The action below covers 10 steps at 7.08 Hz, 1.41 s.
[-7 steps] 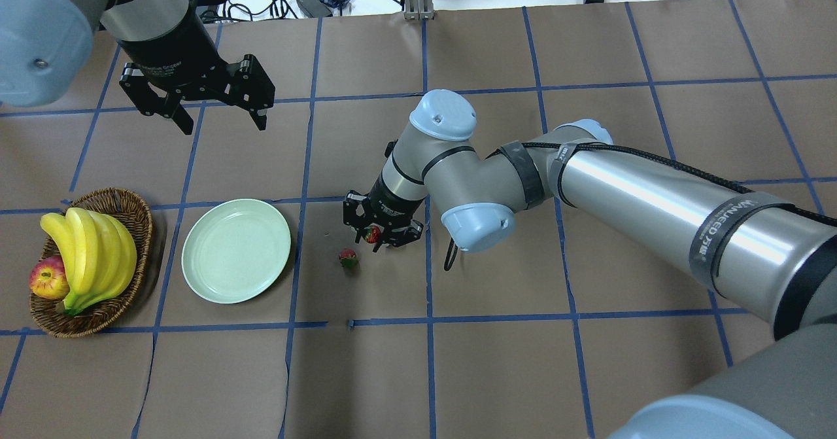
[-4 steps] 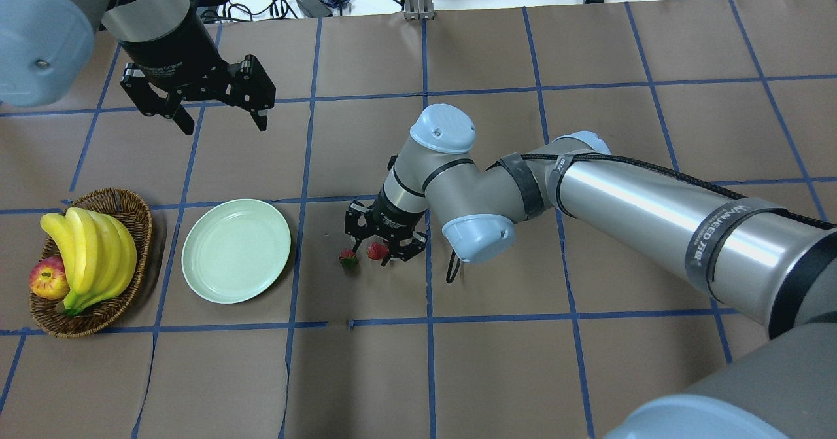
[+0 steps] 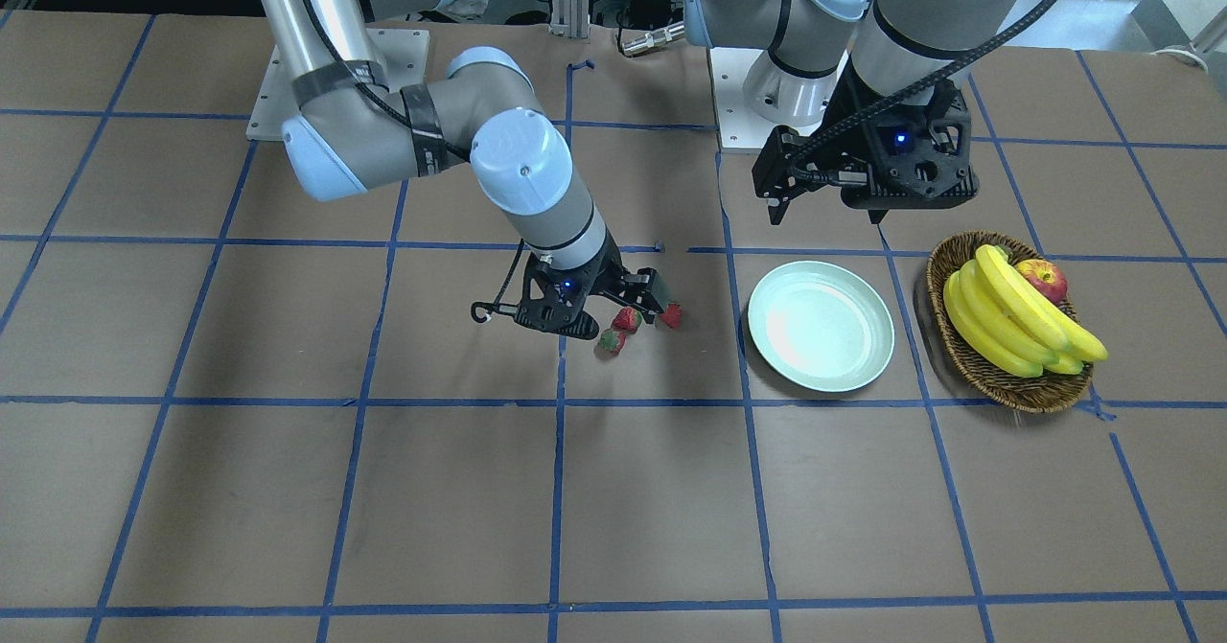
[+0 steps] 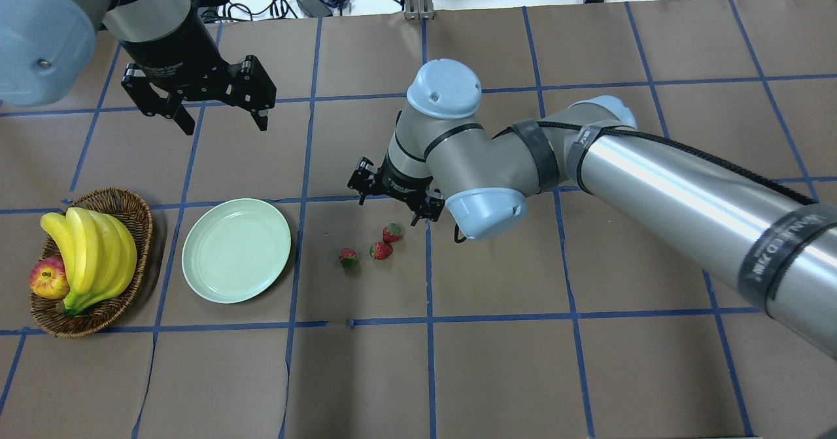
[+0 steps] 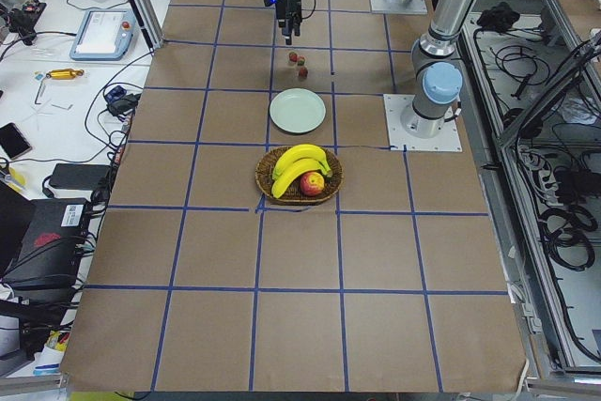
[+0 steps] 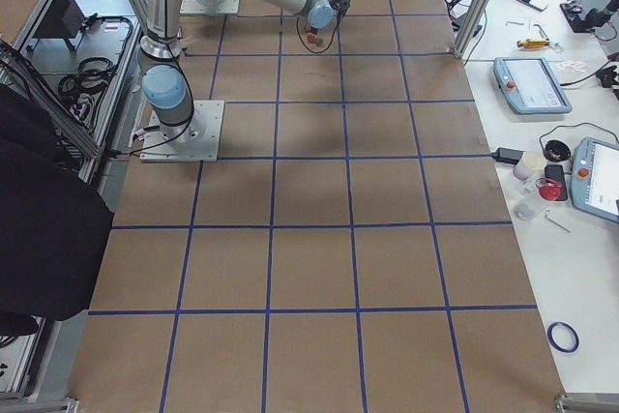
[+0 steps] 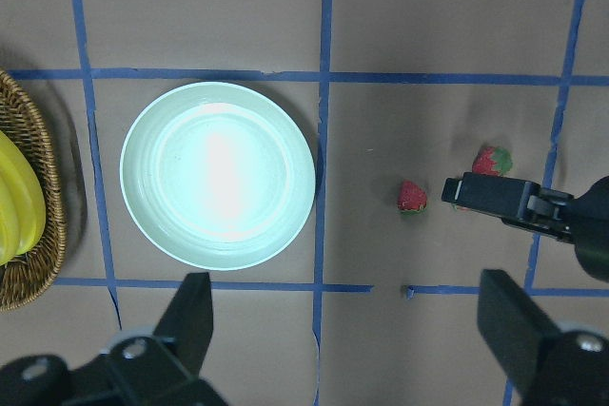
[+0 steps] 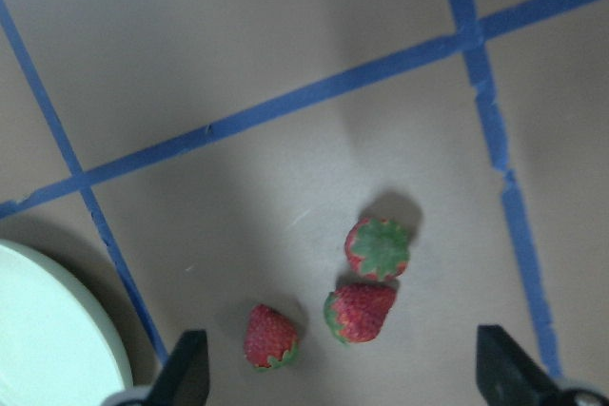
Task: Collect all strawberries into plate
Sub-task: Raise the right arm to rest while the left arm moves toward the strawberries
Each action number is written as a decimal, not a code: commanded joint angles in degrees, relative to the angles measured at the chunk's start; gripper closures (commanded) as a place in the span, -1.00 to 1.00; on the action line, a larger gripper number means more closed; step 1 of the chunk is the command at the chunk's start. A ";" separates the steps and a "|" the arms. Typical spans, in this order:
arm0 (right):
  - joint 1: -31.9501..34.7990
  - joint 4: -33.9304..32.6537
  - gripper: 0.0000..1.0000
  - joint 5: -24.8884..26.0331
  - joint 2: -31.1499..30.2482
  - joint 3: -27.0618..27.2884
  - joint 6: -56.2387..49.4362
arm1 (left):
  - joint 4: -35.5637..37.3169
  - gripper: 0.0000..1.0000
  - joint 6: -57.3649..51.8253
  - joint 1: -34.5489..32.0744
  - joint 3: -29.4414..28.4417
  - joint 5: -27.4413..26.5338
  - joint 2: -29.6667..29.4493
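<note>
Brown paper covers the worktop [image 4: 497,373], ruled into squares with blue tape, and cables and gear sit on the white bench beyond its far edge.

From over the robot's shoulders, the round, pale mint-green glossy plate [image 4: 236,250] has nothing in it. The three small red toy strawberries with green leafy tops [image 4: 380,250] all lie on the paper at its 3 o'clock, close together and well clear of the rim; the one nearest the plate [image 4: 348,258] sits a little apart from the other two. By my reckoning nothing is done yet, and all three are left to carry over.

The right gripper [image 4: 392,207] hangs just at 12 o'clock of the cluster, fingers spread wide and empty. The left gripper [image 4: 223,122] hovers at 12 o'clock of the plate, fingers likewise wide with nothing between them.

At the plate's 9 o'clock, an oval brown wicker basket [image 4: 140,211] holds yellow bananas [image 4: 91,256] and a red apple [image 4: 47,279].

White lettering on the left wrist ends in "Gripper". A black band on the right arm [image 4: 778,256] carries pale print I can't read with confidence.
</note>
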<state>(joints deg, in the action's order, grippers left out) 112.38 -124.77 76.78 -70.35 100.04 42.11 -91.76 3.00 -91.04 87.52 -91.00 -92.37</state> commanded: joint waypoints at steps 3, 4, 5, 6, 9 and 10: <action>-11.71 24.35 -1.00 11.28 -12.51 -8.81 -13.65 | -0.09 -1.00 0.16 -0.01 0.19 -0.14 -0.70; -14.70 25.87 -1.00 12.41 -12.79 -8.64 -22.33 | 0.00 -1.00 0.17 -0.10 0.10 -0.23 -0.79; -18.04 26.24 -1.00 15.21 -12.88 -8.90 -29.12 | -0.18 -1.00 1.56 -0.19 0.10 -0.31 -1.14; -21.29 28.42 -1.00 15.50 -13.66 -9.16 -34.50 | -0.18 -1.00 3.83 -1.41 0.54 -0.23 -1.32; -25.19 33.33 -1.00 17.34 -19.27 -8.29 -42.55 | 8.23 -1.00 12.37 -6.32 7.20 0.13 -3.42; -24.84 41.80 -1.00 17.26 -20.86 -9.16 -41.42 | 8.52 -1.00 13.95 -6.86 7.48 0.30 -4.65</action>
<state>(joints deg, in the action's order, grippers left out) 87.57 -90.45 93.62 -88.75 91.29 0.44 -84.94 14.76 -96.54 93.80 -90.79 -95.67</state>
